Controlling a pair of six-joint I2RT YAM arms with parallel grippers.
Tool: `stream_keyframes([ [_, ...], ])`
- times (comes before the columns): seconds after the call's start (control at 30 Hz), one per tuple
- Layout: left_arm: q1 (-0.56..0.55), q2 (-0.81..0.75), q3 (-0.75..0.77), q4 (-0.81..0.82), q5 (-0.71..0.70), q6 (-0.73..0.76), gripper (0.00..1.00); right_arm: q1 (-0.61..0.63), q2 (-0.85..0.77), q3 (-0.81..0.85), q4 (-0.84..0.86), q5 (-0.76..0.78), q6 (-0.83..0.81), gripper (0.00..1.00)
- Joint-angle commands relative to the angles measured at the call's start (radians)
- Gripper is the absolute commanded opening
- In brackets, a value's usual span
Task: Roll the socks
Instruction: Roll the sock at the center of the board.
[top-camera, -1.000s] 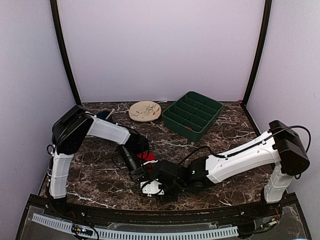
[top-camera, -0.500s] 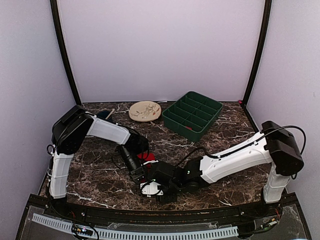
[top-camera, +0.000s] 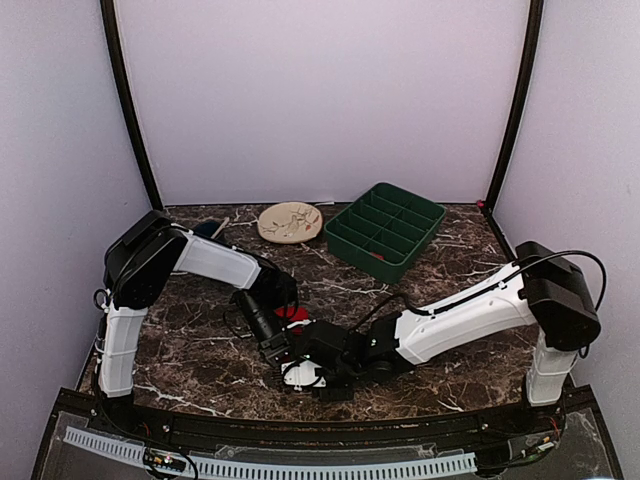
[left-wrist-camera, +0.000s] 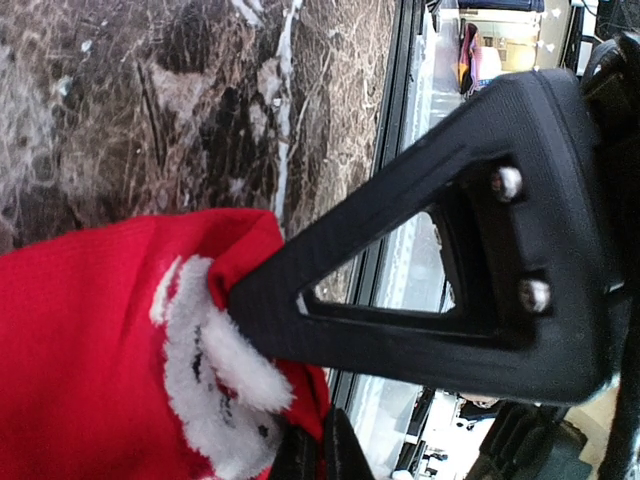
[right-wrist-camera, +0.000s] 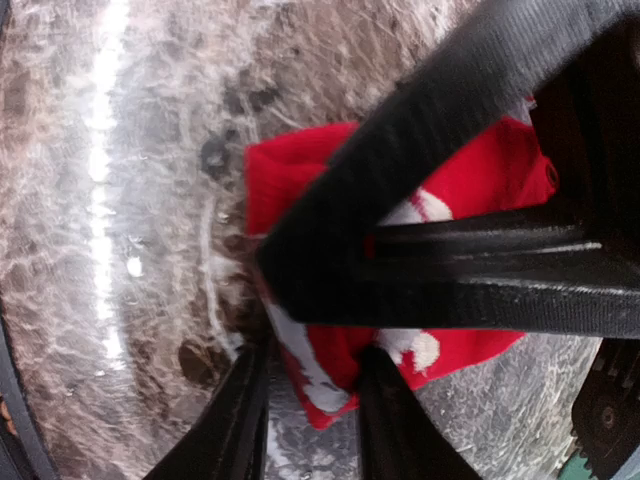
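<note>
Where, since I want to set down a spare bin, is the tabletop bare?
Bare marble lies between the green tray and the right arm, and at front left between the left arm base and the socks. A smaller strip runs from the plate toward the socks. Front centre is crowded: both arms meet there.

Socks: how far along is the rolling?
Done: no finished roll shows. In hand: the left gripper pinches the white-patterned end of a red sock, and the right gripper straddles the bunched fabric. Left: finishing this roll; a second sock isn't clearly visible, only a red speck in the tray.
</note>
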Motion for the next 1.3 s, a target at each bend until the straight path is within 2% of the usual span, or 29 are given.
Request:
stream_keyframes([
  [0.0, 0.002, 0.005, 0.017, -0.032, 0.035, 0.029, 0.0, -0.02, 0.031, 0.01, 0.025, 0.012, -0.004, 0.22],
  [0.23, 0.002, 0.009, 0.016, -0.025, 0.014, 0.016, 0.0, -0.035, 0.031, -0.005, 0.045, 0.009, 0.005, 0.13],
  [0.47, 0.003, -0.017, 0.018, 0.021, -0.122, -0.057, 0.16, -0.044, 0.003, -0.003, 0.009, -0.015, 0.017, 0.1],
  [0.67, 0.013, -0.087, 0.016, 0.079, -0.176, -0.109, 0.2, -0.06, 0.006, 0.024, -0.072, -0.051, 0.03, 0.09],
  [0.87, 0.03, -0.148, 0.032, 0.12, -0.198, -0.141, 0.21, -0.069, 0.015, 0.09, -0.13, -0.073, 0.035, 0.08],
  [1.07, 0.069, -0.225, -0.011, 0.226, -0.227, -0.212, 0.21, -0.08, 0.036, 0.151, -0.202, -0.109, 0.035, 0.06],
  [1.27, 0.104, -0.291, -0.056, 0.326, -0.354, -0.274, 0.21, -0.089, 0.057, 0.184, -0.244, -0.154, 0.046, 0.02],
])
